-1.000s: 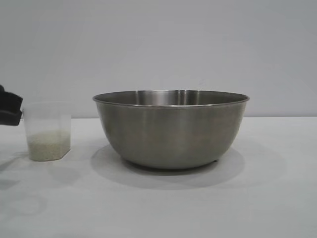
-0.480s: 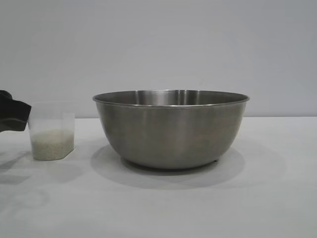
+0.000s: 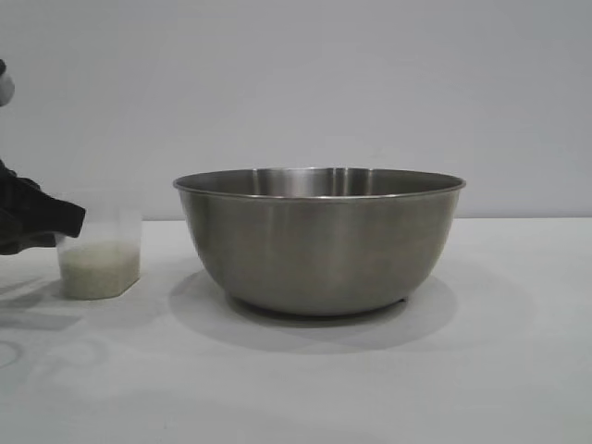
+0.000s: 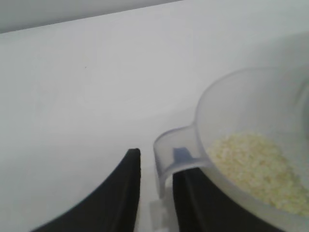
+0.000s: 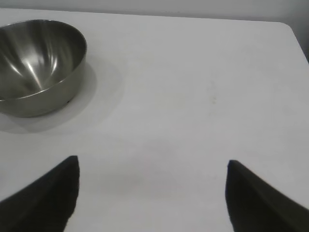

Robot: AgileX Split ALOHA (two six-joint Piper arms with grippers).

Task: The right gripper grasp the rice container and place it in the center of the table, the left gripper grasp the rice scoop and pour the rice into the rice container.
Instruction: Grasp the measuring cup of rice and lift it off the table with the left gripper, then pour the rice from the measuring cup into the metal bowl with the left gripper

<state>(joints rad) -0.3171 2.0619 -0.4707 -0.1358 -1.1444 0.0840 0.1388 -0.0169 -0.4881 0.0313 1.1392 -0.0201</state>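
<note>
The rice container (image 3: 319, 245), a large steel bowl, stands at the middle of the white table (image 3: 370, 388); it also shows in the right wrist view, rice container (image 5: 38, 63). At its left stands the rice scoop (image 3: 97, 254), a clear plastic cup about a third full of rice (image 3: 97, 273). My left gripper (image 3: 69, 222) reaches the scoop from the left edge. In the left wrist view the left gripper (image 4: 157, 162) straddles the loop handle of the scoop (image 4: 251, 111): one finger touches the handle, and a thin gap is left beside the other. Rice (image 4: 256, 164) lies inside. My right gripper (image 5: 152, 164) hovers wide open over bare table, well away from the bowl.
Bare white tabletop lies in front of and to the right of the bowl. A plain grey wall (image 3: 296, 83) backs the table. The table's far corner (image 5: 289, 29) shows in the right wrist view.
The left gripper has moved right up against the scoop and its jaws have narrowed around the handle. The scoop has shifted slightly right. Bowl and right gripper are unchanged.
</note>
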